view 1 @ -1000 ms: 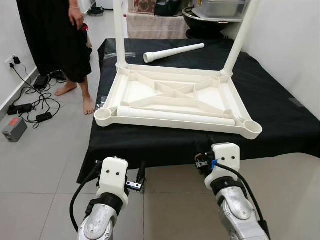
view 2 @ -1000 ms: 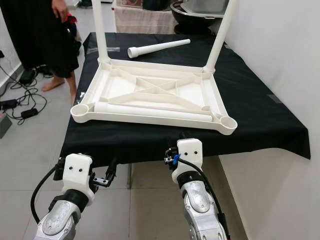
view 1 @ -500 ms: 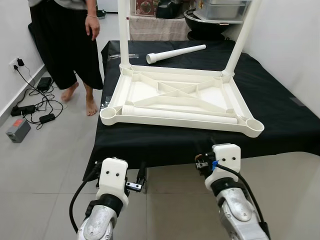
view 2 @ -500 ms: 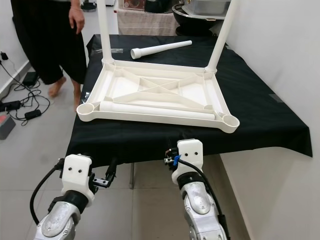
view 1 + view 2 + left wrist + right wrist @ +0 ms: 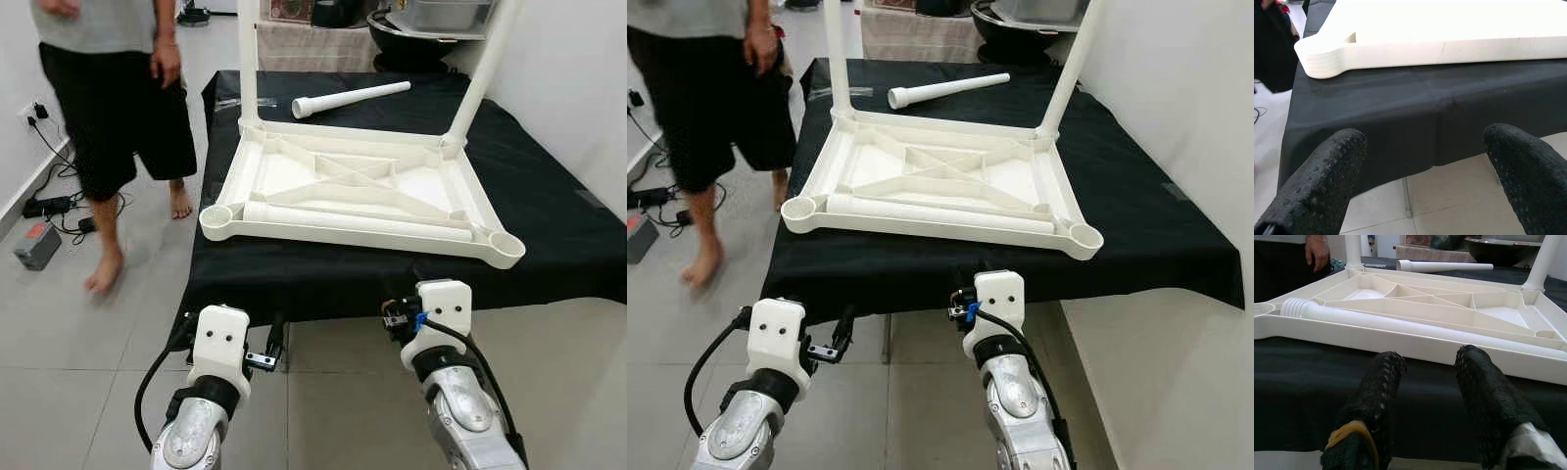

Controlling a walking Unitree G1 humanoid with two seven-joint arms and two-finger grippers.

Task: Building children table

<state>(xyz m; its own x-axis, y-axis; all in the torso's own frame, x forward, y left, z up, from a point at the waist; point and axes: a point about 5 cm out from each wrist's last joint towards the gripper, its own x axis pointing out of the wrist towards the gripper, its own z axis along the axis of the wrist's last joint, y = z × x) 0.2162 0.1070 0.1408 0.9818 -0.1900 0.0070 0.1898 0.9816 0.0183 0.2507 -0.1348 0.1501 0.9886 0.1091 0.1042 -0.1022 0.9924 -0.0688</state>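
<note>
Where cloth (image 5: 323, 284) overhangs, both pincers hang below tabletop (image 5: 353, 186)

No text, label, brand, number or sign can be read anywhere. The white plastic tabletop (image 5: 358, 191) lying upside down on the black-draped surface (image 5: 549, 211) bears no legible marking, nor does the loose leg (image 5: 350, 99) beyond it. A picture-like item (image 5: 286, 9) at the far edge, past the tabletop, is too small and blurred to read.
</note>
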